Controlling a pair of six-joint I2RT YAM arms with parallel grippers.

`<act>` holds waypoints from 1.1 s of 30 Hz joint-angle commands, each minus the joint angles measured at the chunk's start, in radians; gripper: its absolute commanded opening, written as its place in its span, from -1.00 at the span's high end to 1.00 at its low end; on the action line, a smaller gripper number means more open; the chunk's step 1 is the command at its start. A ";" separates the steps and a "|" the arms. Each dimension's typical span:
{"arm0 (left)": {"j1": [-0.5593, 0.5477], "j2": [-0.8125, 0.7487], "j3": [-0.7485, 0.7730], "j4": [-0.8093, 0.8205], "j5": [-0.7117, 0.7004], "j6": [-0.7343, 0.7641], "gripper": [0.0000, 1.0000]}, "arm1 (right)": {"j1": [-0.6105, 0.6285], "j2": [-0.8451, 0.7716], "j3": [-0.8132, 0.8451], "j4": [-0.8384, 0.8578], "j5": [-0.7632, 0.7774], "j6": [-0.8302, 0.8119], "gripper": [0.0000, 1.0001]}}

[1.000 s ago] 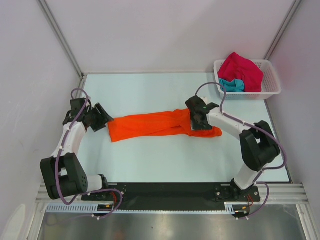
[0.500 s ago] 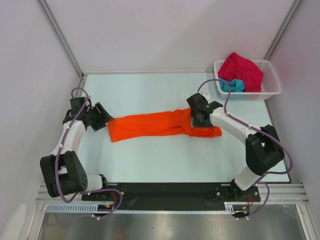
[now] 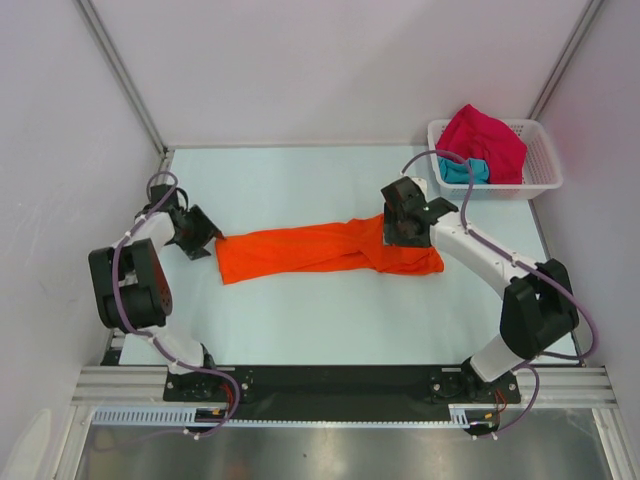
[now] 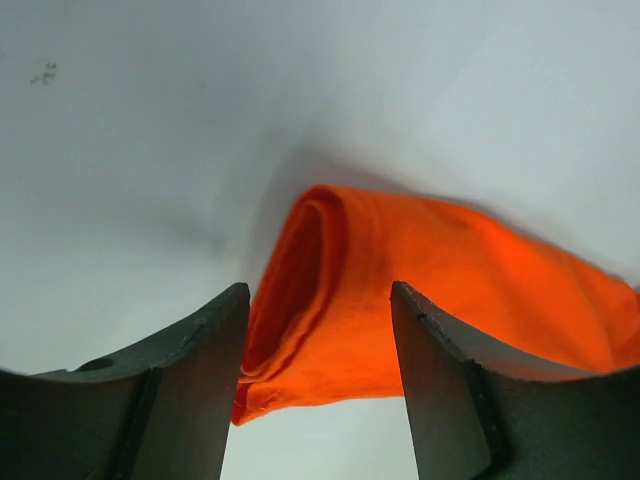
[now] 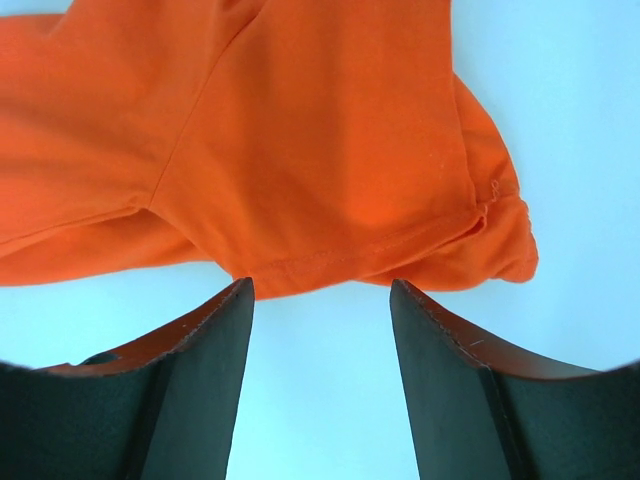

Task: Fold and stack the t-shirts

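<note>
So far nothing is stacked: the orange shirt (image 3: 320, 250) is lying bunched across mid-frame, the left claw (image 4: 320, 300) and right claw (image 5: 320, 295) standing wide and empty at its ends; the pink shirt (image 3: 487, 140) and teal shirt (image 3: 463, 171) are waiting in the basket (image 3: 546, 170), upper right.

Orange t-shirt (image 3: 300, 252) in long flat band, crimson-pink t-shirt (image 3: 487, 138) over teal t-shirt (image 3: 462, 171)

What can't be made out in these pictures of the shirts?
- Top view: teal shirt mostly buried under the crimson-pink shirt in the basket; anything beneath is hidden.
- Top view: the right gripper covers part of the orange shirt.
- Wrist views: frame edges cut off most of that shirt.
</note>
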 commanded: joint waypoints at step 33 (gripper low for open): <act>-0.013 -0.329 -0.419 0.071 0.079 -0.215 1.00 | -0.112 0.020 0.020 0.051 -0.087 -0.049 -0.31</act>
